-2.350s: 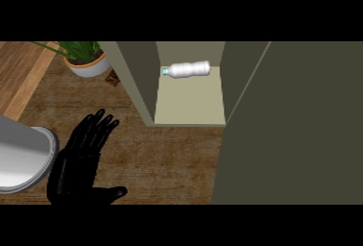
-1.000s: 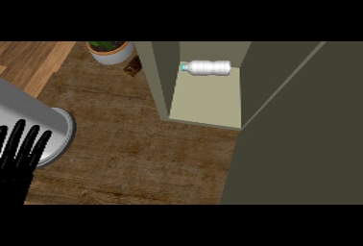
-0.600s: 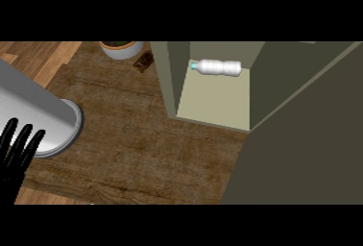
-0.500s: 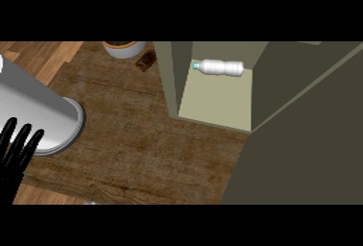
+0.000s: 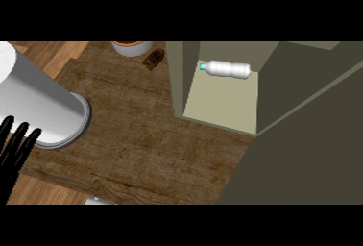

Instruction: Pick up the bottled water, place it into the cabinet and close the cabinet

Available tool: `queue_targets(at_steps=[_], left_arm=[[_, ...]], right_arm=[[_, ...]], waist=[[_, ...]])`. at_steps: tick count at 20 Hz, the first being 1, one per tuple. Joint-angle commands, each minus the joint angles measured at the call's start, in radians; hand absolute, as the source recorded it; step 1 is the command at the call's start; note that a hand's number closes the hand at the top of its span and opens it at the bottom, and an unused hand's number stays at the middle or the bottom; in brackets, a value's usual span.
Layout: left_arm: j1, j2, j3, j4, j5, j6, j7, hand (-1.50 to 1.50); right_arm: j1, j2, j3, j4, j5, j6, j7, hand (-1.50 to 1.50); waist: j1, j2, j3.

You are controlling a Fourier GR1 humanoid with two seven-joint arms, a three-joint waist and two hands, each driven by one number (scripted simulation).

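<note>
The bottled water (image 5: 227, 69) lies on its side inside the open cabinet (image 5: 221, 103), near the back of the pale shelf, cap pointing left. The cabinet door (image 5: 305, 153) fills the right side of the head view as a large dark olive panel. My left hand (image 5: 16, 149) shows at the lower left edge, black fingers straight and pointing up, holding nothing, far from the bottle. My right hand does not show in this view.
A large grey-white cylinder (image 5: 39, 103) stands at the left, just beside my left hand. A white pot (image 5: 132, 47) and a small brown object (image 5: 153, 59) sit at the back of the wooden counter (image 5: 142, 144).
The view has swung left and tilted, so the cabinet and bottle shifted right. The left hand slid from centre-left to the lower left edge. The grey cylinder grew larger in view.
</note>
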Motion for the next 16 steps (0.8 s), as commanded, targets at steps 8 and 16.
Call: queue_targets(at_steps=[8, 16], left_arm=[[-0.007, 0.022, 0.025, 0.021, 0.013, -0.028, 0.005, -1.5], [-0.014, 0.029, 0.041, 0.024, 0.029, -0.041, 0.007, -1.5]], right_arm=[[-0.139, 0.036, 0.078, -0.015, 0.003, 0.019, 0.119, 1.5], [-0.123, 0.079, 0.085, 0.024, -0.06, 0.005, 0.125, 1.5]], waist=[[0.002, 0.003, -0.005], [0.006, 0.023, -0.002]])
